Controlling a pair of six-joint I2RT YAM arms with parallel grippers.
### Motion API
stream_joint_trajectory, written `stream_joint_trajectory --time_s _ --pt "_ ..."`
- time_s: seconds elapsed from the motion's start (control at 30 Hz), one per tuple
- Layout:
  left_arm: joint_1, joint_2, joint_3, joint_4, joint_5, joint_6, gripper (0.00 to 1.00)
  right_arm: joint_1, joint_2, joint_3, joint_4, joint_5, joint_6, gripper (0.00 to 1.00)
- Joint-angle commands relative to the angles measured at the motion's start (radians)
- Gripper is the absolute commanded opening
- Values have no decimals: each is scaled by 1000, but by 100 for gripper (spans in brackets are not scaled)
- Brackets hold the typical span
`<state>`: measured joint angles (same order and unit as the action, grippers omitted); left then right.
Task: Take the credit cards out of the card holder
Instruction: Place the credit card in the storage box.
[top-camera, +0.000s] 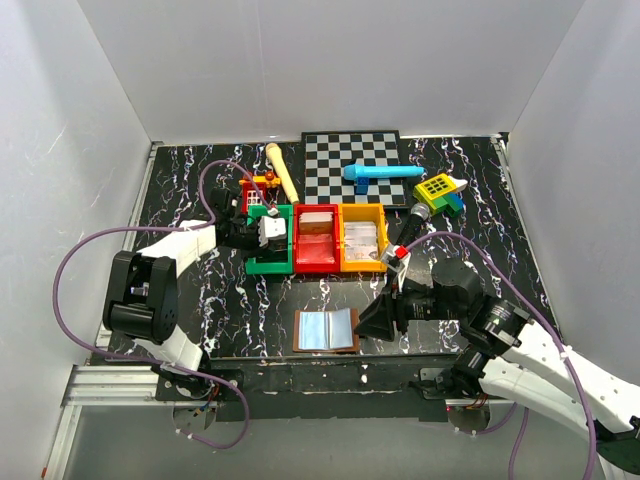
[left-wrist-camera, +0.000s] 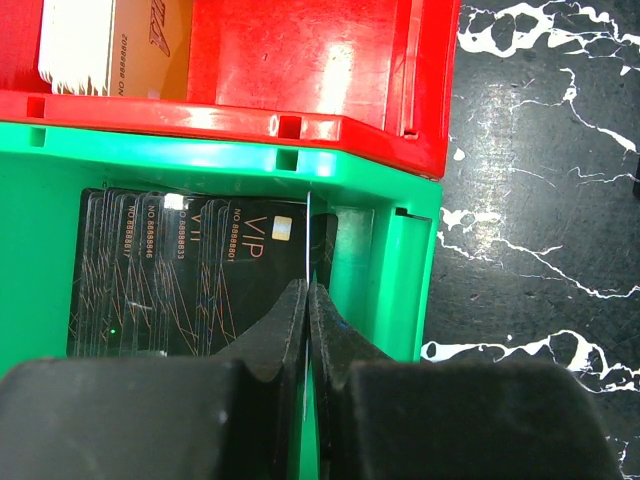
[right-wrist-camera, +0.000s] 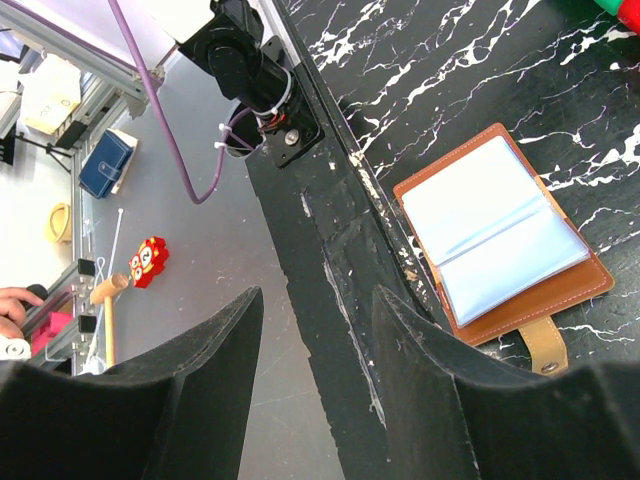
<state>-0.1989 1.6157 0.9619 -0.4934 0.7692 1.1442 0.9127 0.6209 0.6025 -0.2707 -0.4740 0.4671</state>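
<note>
Black marbled worktop (top-camera: 250, 310), white veining, boxed in by plain white walls on three sides.

Near edge, about mid-width: card holder (top-camera: 327, 331). Brown, lying open flat, pale blue-grey inner panels facing up. Strap tab (right-wrist-camera: 545, 345) with a snap sticking out from one side, flat on the worktop.

Just right of the card holder, not touching it: right gripper (top-camera: 378, 320). Jaws part open, nothing between them. Hangs well up over the near edge of the worktop, as seen in the right wrist view.

Mid-worktop, a row of three bins touching side by side, left to right: green bin (top-camera: 268, 266), red bin (top-camera: 315, 264), orange bin (top-camera: 362, 266).

Over the green bin: left gripper (left-wrist-camera: 306, 290). Jaws pinched together on a thin card (left-wrist-camera: 308, 240), seen edge-on as a pale line running up from between the fingertips. Under it, on the floor of the green bin: black VIP cards (left-wrist-camera: 180, 270), fanned in an overlapping stack. In the red bin: pale and tan cards (left-wrist-camera: 100, 40), stacked. In the orange bin: a pale stack, detail too small to tell.

Far edge: checkerboard (top-camera: 340, 180), a blue piece (top-camera: 378, 174) lying across it. Right of the board: yellow and green toy (top-camera: 440, 188). Left of the board: wooden stick (top-camera: 281, 170), lying at an angle.
</note>
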Motion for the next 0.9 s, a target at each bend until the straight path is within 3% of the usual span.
stream_joint_trajectory --time_s 0.0,0.47,0.6,0.87 --pt "-7 15 6 -1 -67 8 0 2 -12 -4 24 3 -15 56" --pt "-7 10 32 39 -122 -37 0 2 8 0 28 -2 -16 56" --pt "-7 0 29 50 -133 -44 8 2 14 3 30 -5 -18 56" --pt "-8 -13 21 61 -139 -47 10 0 23 5 36 -11 -16 56"
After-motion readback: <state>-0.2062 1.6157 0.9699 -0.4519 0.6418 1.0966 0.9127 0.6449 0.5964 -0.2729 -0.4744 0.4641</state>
